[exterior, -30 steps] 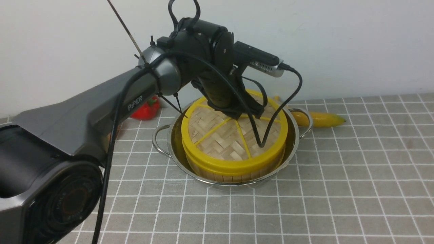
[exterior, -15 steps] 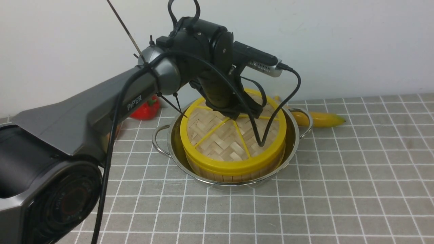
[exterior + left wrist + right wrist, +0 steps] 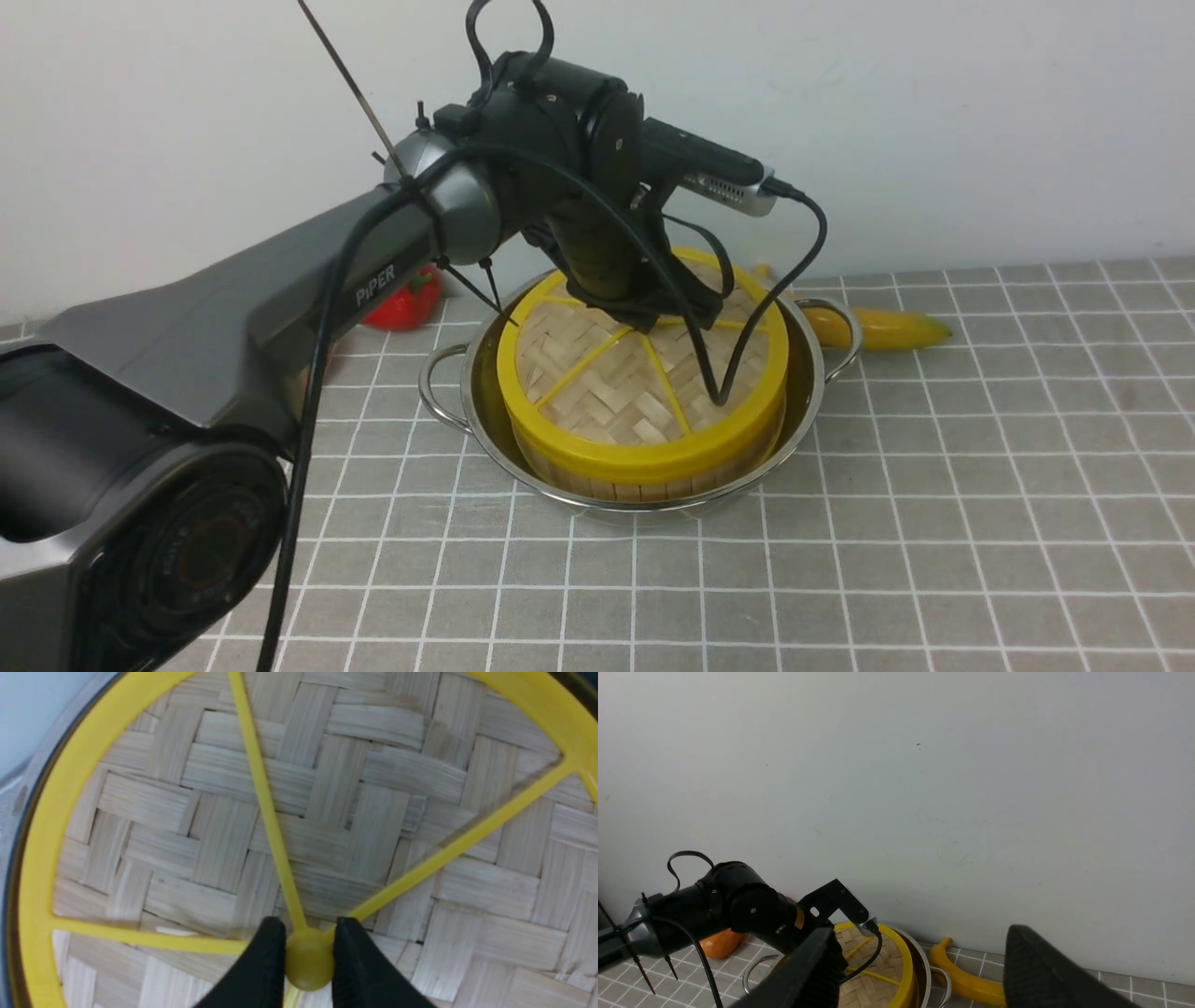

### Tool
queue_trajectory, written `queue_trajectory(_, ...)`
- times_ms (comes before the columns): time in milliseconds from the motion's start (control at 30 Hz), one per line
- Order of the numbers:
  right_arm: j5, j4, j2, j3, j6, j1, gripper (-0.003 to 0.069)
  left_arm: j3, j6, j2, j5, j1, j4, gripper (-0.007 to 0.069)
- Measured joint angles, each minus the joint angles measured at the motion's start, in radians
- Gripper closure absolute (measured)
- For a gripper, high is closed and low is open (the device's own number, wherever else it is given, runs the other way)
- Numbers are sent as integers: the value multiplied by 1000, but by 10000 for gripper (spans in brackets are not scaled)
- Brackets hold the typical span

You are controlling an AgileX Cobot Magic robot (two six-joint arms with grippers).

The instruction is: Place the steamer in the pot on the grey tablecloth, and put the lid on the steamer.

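Note:
The pot (image 3: 814, 373) stands on the grey tablecloth (image 3: 934, 513). The steamer (image 3: 644, 483) sits inside it, with only its slatted wall showing. The lid (image 3: 607, 397) lies flat on top of the steamer and fills the left wrist view (image 3: 327, 788). My left gripper (image 3: 653, 319) reaches down onto the lid's centre. In the left wrist view it (image 3: 308, 926) is shut on the lid's yellow hub (image 3: 306, 961). My right gripper (image 3: 920, 931) is open and empty, held high and away from the pot, and it is out of the front view.
A banana (image 3: 878, 327) lies behind the pot by the wall. A red pepper (image 3: 401, 303) sits behind the left arm. A potato (image 3: 720, 945) shows in the right wrist view. The left arm's cable hangs over the lid.
The lid and my left gripper have hardly moved. Nothing else has moved.

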Motion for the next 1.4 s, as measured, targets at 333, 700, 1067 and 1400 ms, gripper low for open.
queue_trajectory(333, 0, 0, 0, 0, 0, 0, 193, 0, 0, 0, 0, 0, 2, 508)
queue_trajectory(700, 0, 0, 0, 0, 1, 0, 193, -5, -4, -5, -40, 0, 44, 193)
queue_trajectory(1067, 0, -7, 0, 2, -33, 0, 193, -120, -8, -253, 179, 0, 169, -15)
queue_trajectory(1400, -5, -115, -106, 252, -94, 0, 195, -16, -8, -631, 195, 0, 151, 609)
